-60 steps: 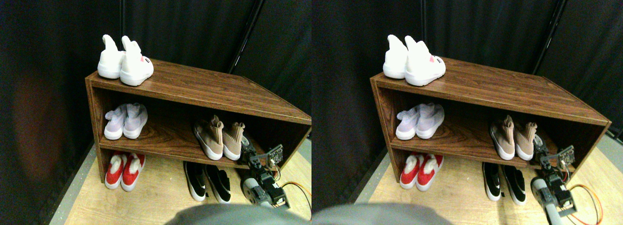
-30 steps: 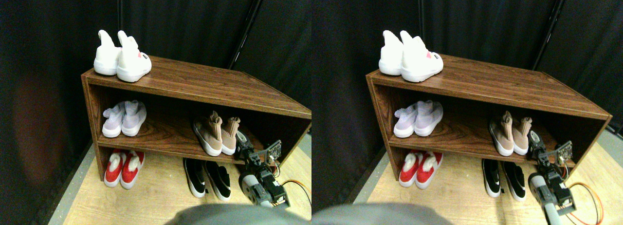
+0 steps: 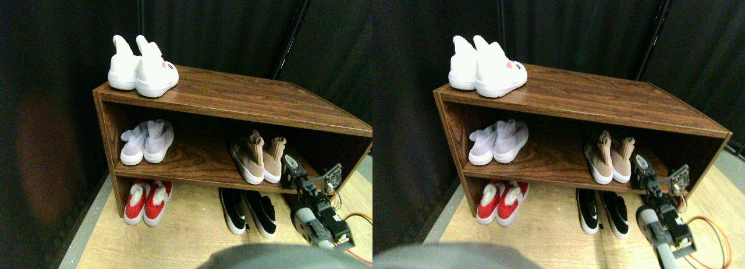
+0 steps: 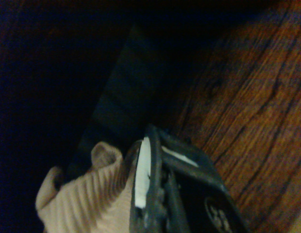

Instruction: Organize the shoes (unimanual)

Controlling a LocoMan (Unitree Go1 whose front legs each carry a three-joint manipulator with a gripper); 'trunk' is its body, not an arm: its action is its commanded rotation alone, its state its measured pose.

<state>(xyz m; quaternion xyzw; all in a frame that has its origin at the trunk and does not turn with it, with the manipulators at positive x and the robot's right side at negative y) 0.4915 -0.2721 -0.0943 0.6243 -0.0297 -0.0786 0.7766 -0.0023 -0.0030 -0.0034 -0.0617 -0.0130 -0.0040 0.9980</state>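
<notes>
The tan knit pair (image 3: 256,158) stands on the right part of the rack's middle shelf (image 3: 198,161), toes toward me. My right gripper (image 3: 289,167) is on that shelf just right of the pair's right shoe, close against its side. In the wrist view the ribbed tan ankle cuff (image 4: 87,194) lies right beside the dark gripper (image 4: 155,145), with wood grain behind. On the floor under the shelf, the black slip-on pair (image 3: 249,209) sits left of my arm (image 3: 320,222).
The dark wooden rack (image 3: 233,100) carries a white pair (image 3: 142,68) on its top left and a lavender pair (image 3: 145,142) on the middle shelf's left. A red pair (image 3: 142,200) stands on the floor underneath. Black curtains hang behind. An orange cable (image 3: 358,216) lies at my arm's right.
The whole picture has shifted up and left, so the camera moved. My gripper has edged a little deeper onto the middle shelf beside the right tan shoe; the shoes stand much as before.
</notes>
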